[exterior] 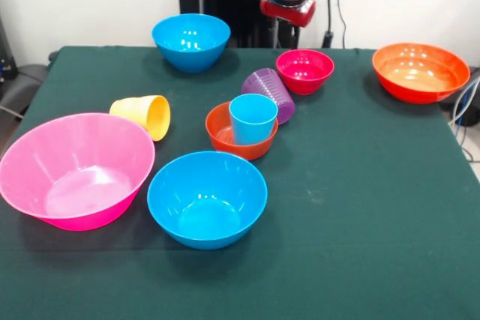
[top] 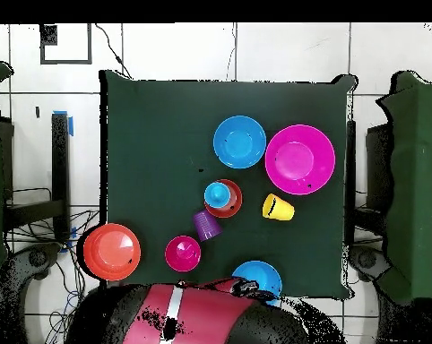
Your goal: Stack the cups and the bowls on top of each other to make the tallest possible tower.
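Note:
The light blue cup (exterior: 253, 118) stands upright inside the small orange-red bowl (exterior: 223, 139) at the table's middle; both also show in the overhead view, cup (top: 217, 193) and bowl (top: 231, 209). The ribbed purple cup (exterior: 268, 94) lies on its side just behind them. The small magenta bowl (exterior: 304, 70) stands alone on the table, right of the purple cup. The yellow cup (exterior: 144, 115) lies on its side to the left. The gripper (exterior: 289, 11) hangs at the far edge, above and behind the magenta bowl, touching nothing.
The big pink bowl (exterior: 75, 170) sits at the front left, one blue bowl (exterior: 206, 198) beside it, the other blue bowl (exterior: 191, 41) at the far edge, just left of centre. The wide orange bowl (exterior: 420, 71) is at the far right corner. The arm (top: 193, 313) spans the overhead view's bottom.

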